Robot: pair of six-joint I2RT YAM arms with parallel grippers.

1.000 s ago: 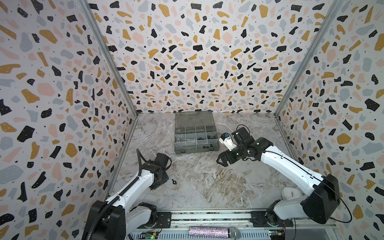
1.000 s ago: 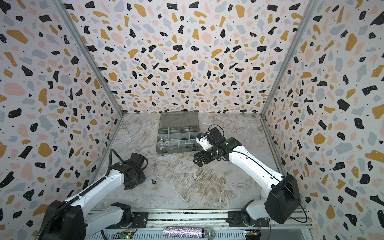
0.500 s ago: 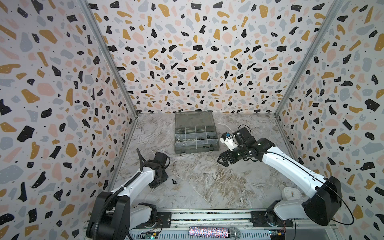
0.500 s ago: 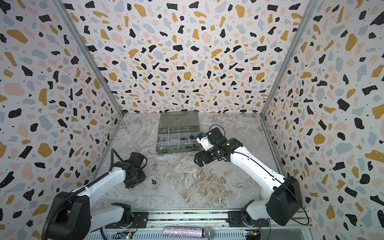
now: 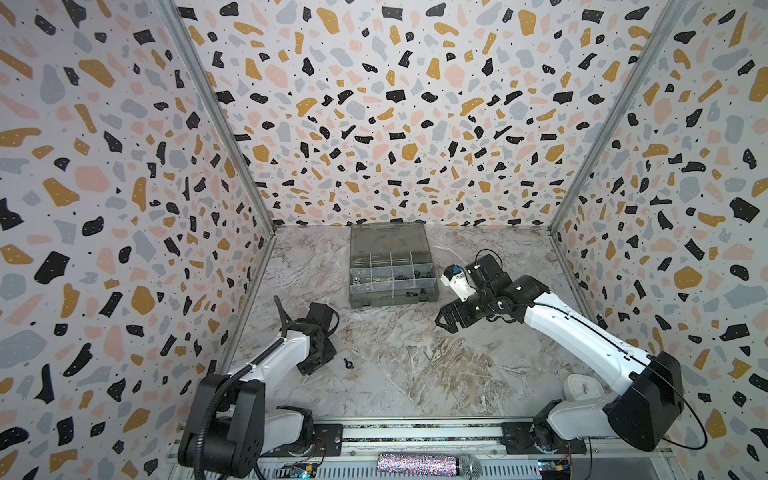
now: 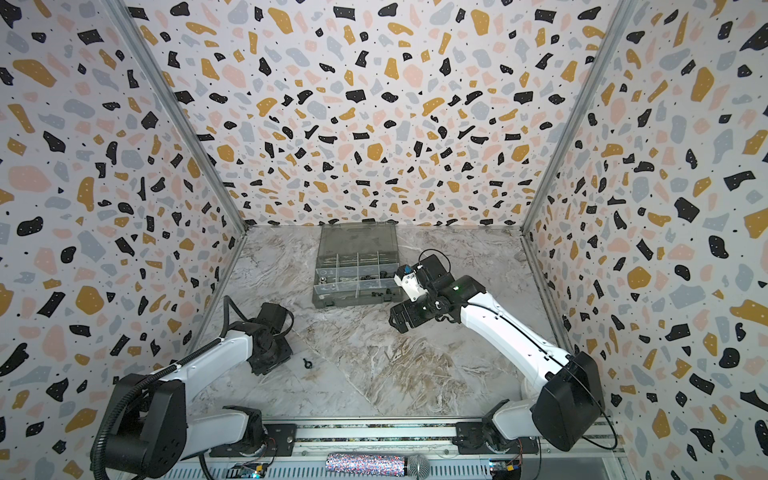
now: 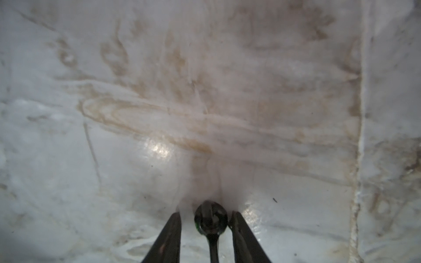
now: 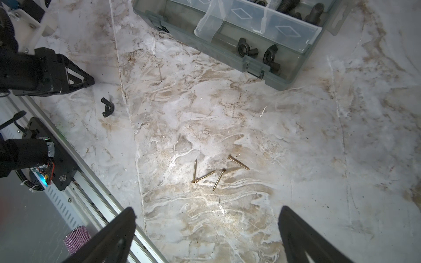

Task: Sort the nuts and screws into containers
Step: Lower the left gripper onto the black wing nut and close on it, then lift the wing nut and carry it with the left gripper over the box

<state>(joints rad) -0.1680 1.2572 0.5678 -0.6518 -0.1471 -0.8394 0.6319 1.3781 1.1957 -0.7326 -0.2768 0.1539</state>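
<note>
The marble-patterned table (image 5: 415,386) floors a speckled enclosure. At its far middle sits the smoky-grey organizer box (image 5: 392,300), with its lid (image 5: 388,239) laid open flat toward the far wall. The right gripper (image 5: 446,320) hangs over the table just near and right of the box, its jaws spread wide with nothing between them. The left gripper (image 5: 318,362) is low over the near left of the table. The left wrist view shows its jaws a little apart on either side of a dark round-headed piece (image 7: 210,219), but whether they pinch it cannot be told. A glitter-wrapped microphone (image 5: 430,462) lies on the rail at the near edge. The marks that can be made out are diamond outlines (image 8: 287,30) on the compartment dividers. The right wrist view alone shows the contents clearly: two boxed wing nuts (image 8: 247,49) in the near right compartment and black bolts (image 8: 316,10) in the compartment beyond it. A loose wing nut (image 5: 348,364) lies on the table just right of the left gripper and apart from it, seen in both top views. Four brass-coloured wood screws (image 8: 195,170) lie clustered mid-table between box and rail. The top views are too coarse to show them.
</note>
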